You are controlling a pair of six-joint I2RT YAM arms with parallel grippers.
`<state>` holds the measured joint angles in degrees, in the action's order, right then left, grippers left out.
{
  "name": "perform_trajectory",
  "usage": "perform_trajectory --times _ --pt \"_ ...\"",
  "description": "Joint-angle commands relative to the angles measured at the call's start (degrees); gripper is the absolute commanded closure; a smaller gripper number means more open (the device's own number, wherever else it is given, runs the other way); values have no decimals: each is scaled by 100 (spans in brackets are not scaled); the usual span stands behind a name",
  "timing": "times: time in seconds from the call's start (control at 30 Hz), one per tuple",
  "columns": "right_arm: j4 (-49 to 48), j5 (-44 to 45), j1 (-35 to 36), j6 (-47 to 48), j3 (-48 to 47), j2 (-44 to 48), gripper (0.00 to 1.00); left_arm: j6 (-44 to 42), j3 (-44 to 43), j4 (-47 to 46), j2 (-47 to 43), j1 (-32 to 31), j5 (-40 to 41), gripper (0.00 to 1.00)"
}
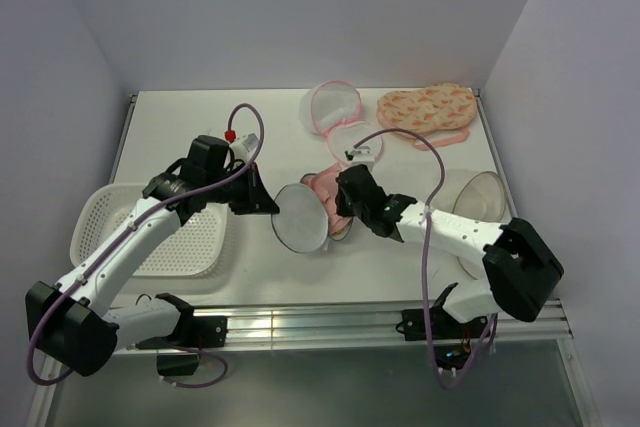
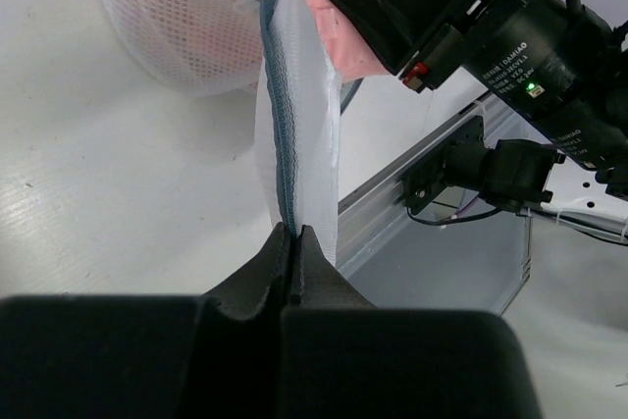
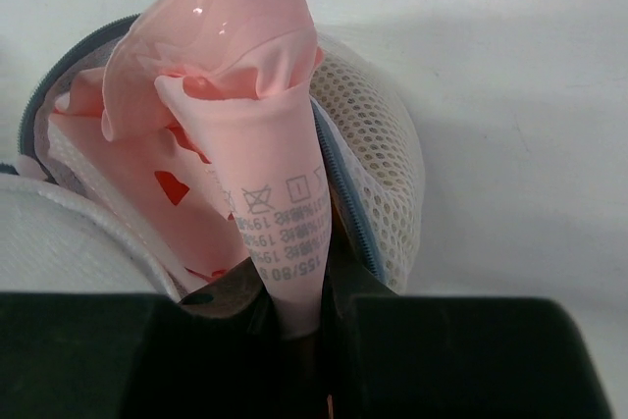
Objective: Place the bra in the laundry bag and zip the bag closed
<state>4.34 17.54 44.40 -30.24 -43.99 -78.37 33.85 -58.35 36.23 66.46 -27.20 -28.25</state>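
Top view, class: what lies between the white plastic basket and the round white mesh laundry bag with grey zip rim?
The left hand, shut on the laundry bag's rim, seen in the top view.

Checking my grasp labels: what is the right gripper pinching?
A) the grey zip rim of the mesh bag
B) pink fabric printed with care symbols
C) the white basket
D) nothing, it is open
B: in the right wrist view the right gripper is closed on the label-printed pink fabric of the bra, while the left gripper pinches the grey zip rim of the laundry bag.
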Motion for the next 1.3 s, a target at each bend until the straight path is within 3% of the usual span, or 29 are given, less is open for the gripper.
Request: perform_trajectory --times 0.0,0.2,0.43,0.7,0.93,1.1,1.27 --pt "-48 240 103 -184 -435 -222 100 -133 -256 -81 -10 22 -181 100" --pt "-109 355 147 -202 -540 -609 100 -185 -484 7 -10 22 -233 100" --pt "479 1049 192 -307 -883 -1207 100 -133 -1020 253 -124 22 -120 100" --pt "1638 2340 183 -307 -1120 -1207 100 -124 -1627 1000 -238 31 890 100" --pt "2519 3088 183 -325 -1261 -901 100 -133 -1417 1176 -309 57 1120 100" --pt "2424 2765 253 -97 -1340 -277 100 -115 -987 975 -291 57 892 100" --pt "2177 1782 367 88 -1507 208 100 -62 -801 711 -247 48 690 100"
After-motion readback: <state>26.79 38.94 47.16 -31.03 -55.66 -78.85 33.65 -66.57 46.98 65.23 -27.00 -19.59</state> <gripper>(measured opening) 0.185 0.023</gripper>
